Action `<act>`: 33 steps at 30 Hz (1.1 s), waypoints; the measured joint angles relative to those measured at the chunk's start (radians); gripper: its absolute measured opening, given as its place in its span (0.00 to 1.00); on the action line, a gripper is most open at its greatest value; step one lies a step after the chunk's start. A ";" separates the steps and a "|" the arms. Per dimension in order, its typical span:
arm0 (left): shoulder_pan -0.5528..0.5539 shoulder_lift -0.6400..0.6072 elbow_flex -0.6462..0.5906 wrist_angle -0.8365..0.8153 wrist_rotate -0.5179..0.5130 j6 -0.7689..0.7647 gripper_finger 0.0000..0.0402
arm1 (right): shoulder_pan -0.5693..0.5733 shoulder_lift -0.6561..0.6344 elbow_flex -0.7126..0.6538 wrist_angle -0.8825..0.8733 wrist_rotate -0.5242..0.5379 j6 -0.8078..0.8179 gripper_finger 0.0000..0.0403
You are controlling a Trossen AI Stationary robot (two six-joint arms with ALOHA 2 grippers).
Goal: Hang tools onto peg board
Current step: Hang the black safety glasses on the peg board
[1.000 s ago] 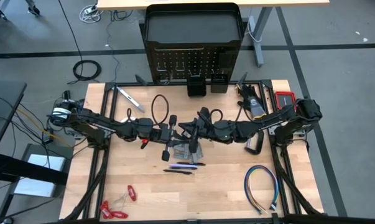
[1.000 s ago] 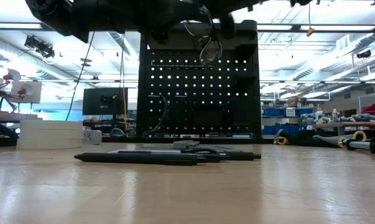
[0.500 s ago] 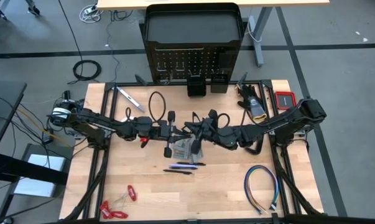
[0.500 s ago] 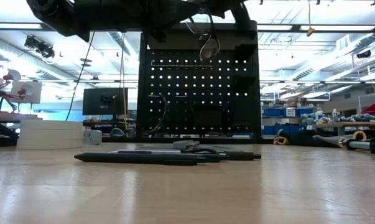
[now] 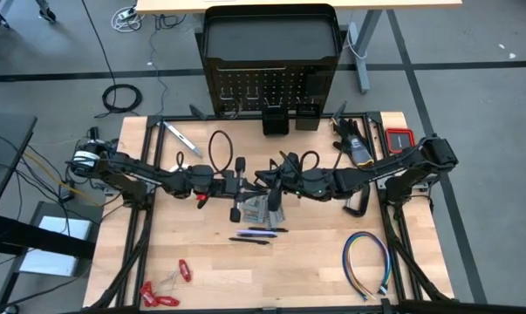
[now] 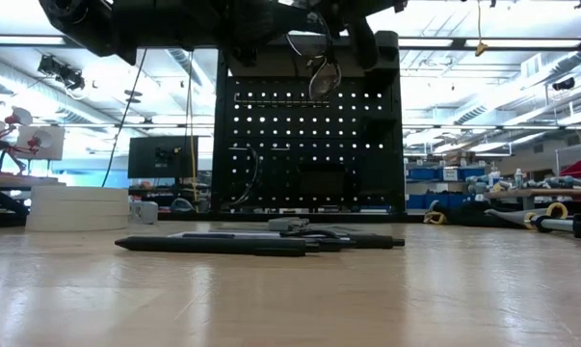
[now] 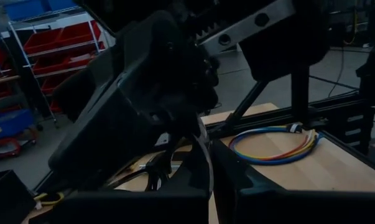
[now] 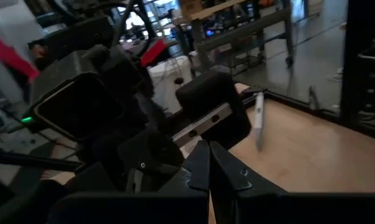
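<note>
Your peg board (image 5: 269,80) stands upright at the top centre of the high view, at the table's far edge, with two small bins (image 5: 289,119) at its foot. In the low view a cable loop (image 6: 321,69) hangs before the board's upper rows, just under the dark arms at the frame's top; you cannot tell which gripper carries it. Near the table's middle, your left gripper (image 5: 249,184) and right gripper (image 5: 271,179) meet almost nose to nose, each with its fingers pressed together, as both wrist views show. Just below them in the high view lie grey metal pieces (image 5: 261,208) and three pens (image 5: 256,234), and the pens (image 6: 256,245) stretch across the low view's middle. A silver bar (image 5: 181,137) lies at the upper left of the table, red-handled tools (image 5: 165,286) at the lower left. A red case (image 5: 400,139) sits at the upper right, a multicoloured wire loop (image 5: 367,263) at the lower right.
</note>
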 joint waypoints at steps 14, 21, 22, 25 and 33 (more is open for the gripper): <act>0.015 0.000 0.000 0.012 -0.026 0.011 0.01 | 0.011 0.000 0.000 -0.056 0.114 0.090 0.02; 0.024 0.000 0.000 0.018 -0.024 0.011 0.01 | -0.021 -0.001 -0.001 -0.071 -0.009 0.135 0.02; 0.024 0.000 0.000 0.018 -0.024 0.010 0.01 | -0.024 -0.001 -0.001 -0.074 -0.022 0.139 0.02; 0.024 0.000 0.000 0.017 -0.025 0.010 0.01 | -0.029 -0.001 -0.001 -0.080 -0.048 0.145 0.02; 0.031 0.000 0.000 0.020 -0.017 0.017 0.01 | -0.039 0.000 -0.001 -0.077 -0.141 0.164 0.02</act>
